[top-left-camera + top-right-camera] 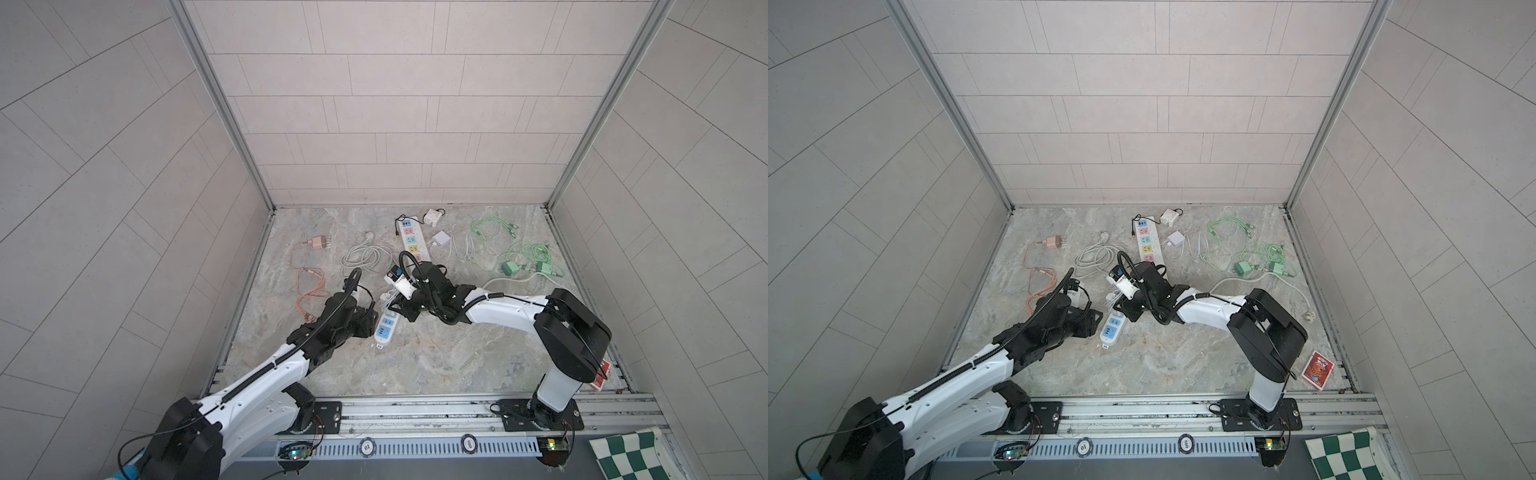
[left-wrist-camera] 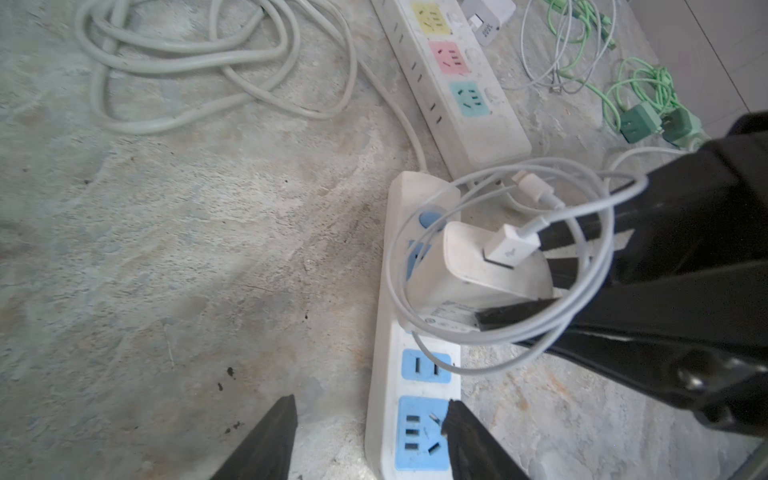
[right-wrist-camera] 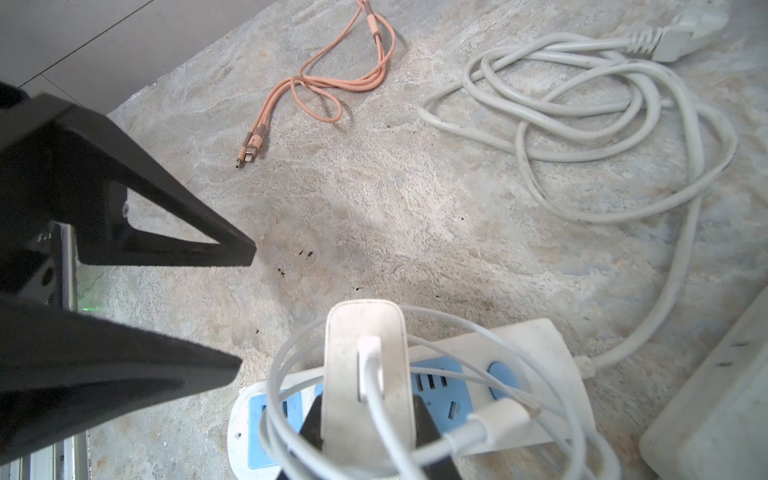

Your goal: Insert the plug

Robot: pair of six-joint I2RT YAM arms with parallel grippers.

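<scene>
Right gripper clamped hard on the white USB charger, pinching its flat sides. The charger hangs tilted directly over the blue-socket power strip, above the sockets next to the strip's round blue switch. Prongs are hidden under the body, so I cannot tell whether they have met any slots. Left gripper is spread wide at the strip's end opposite the switch, one finger over the strip's edge and its mate above the bare table beside the strip and apart from it: straddling, not gripping. This reads as the alignment step, with the plug brought to the strip and insertion not yet done. The next move likely calls for levelling the charger, squaring the prongs to a socket, then pressing straight down while the left jaws close or bear down so the strip cannot slide. In the way: the charger's own white USB cable loops round the charger and drapes across the strip's face, and could get trapped under the plug. Around: a multicolour power strip just beyond the switch end. The strip's grey mains cord is coiled off to one side, with a salmon cable farther out that way. Green chargers lie well apart on the opposite side.
</scene>
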